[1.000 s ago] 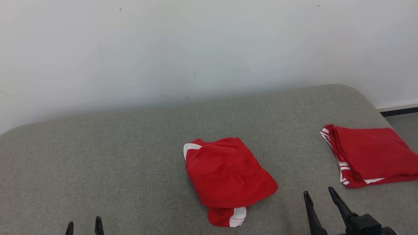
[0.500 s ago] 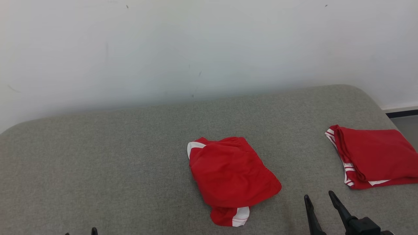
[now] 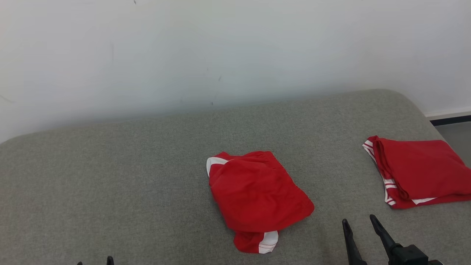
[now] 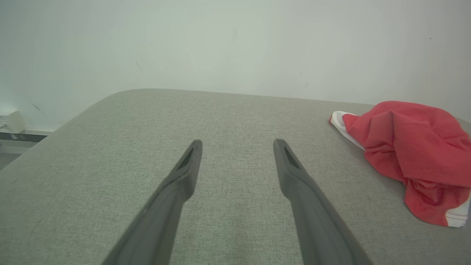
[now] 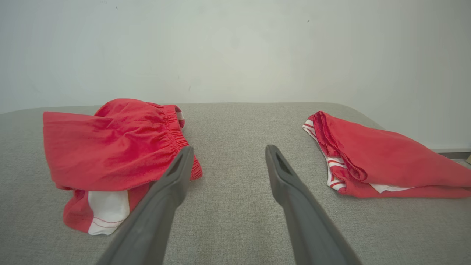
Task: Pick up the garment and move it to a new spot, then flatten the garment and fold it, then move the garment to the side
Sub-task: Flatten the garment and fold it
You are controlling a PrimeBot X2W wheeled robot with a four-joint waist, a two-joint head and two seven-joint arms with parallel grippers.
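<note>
A red garment (image 3: 257, 195) with white trim lies loosely bunched in the middle of the grey padded surface (image 3: 147, 176). My right gripper (image 3: 357, 219) stands open to the right of it, nearer to me, with nothing between its fingers. In the right wrist view that gripper (image 5: 229, 147) points past the garment (image 5: 110, 143), whose elastic waistband lies just left of the left finger. The tips of my left gripper (image 3: 94, 261) peek over the bottom edge at the far left. In the left wrist view it (image 4: 238, 141) is open over bare fabric, with the garment (image 4: 408, 147) off to its right.
A second red garment (image 3: 419, 173), neatly folded, with white stripes, lies near the surface's right end (image 5: 375, 158). A pale wall (image 3: 235, 55) runs along the far edge. Floor and a dark skirting strip (image 3: 450, 119) show beyond the right end.
The head view has swayed slightly. My left fingertips sit lower at the bottom edge than a second ago. Both garments lie as they did and the right gripper has hardly moved.
</note>
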